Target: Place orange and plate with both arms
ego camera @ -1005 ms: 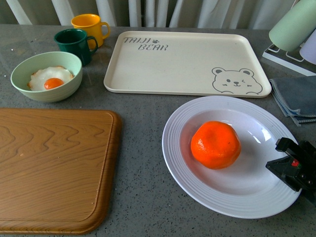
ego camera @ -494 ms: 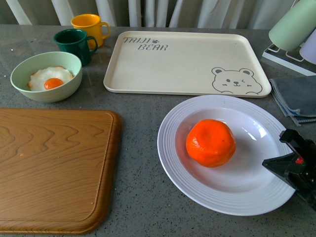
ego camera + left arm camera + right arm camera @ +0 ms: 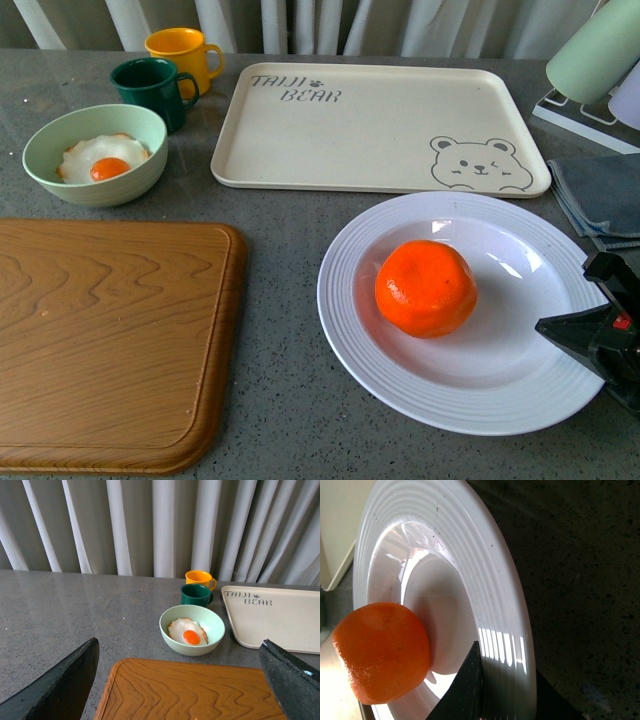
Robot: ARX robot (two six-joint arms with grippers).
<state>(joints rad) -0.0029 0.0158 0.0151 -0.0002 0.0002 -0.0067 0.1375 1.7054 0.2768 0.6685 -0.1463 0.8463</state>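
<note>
The orange (image 3: 425,288) lies in the well of the white ridged plate (image 3: 345,320), on the grey table in front of the bear-print tray. My right gripper (image 3: 590,335) is shut on the plate's right rim. In the right wrist view the orange (image 3: 381,652) sits in the plate (image 3: 490,575), and my right gripper (image 3: 505,690) clamps the rim, one dark finger above it and one below. My left gripper (image 3: 182,680) is open and empty, its fingers (image 3: 60,685) spread above the wooden board (image 3: 190,692). It does not show in the front view.
A cream bear-print tray (image 3: 380,130) lies behind the plate. A wooden cutting board (image 3: 100,340) fills the front left. A pale green bowl (image 3: 95,155) holds a fried egg. Green (image 3: 150,90) and yellow (image 3: 180,50) mugs stand at the back left. A grey cloth (image 3: 600,195) lies at the right.
The plate with the orange in it has slid a little to the left and away, held by my right gripper, which has moved the same way. Everything else has stayed still.
</note>
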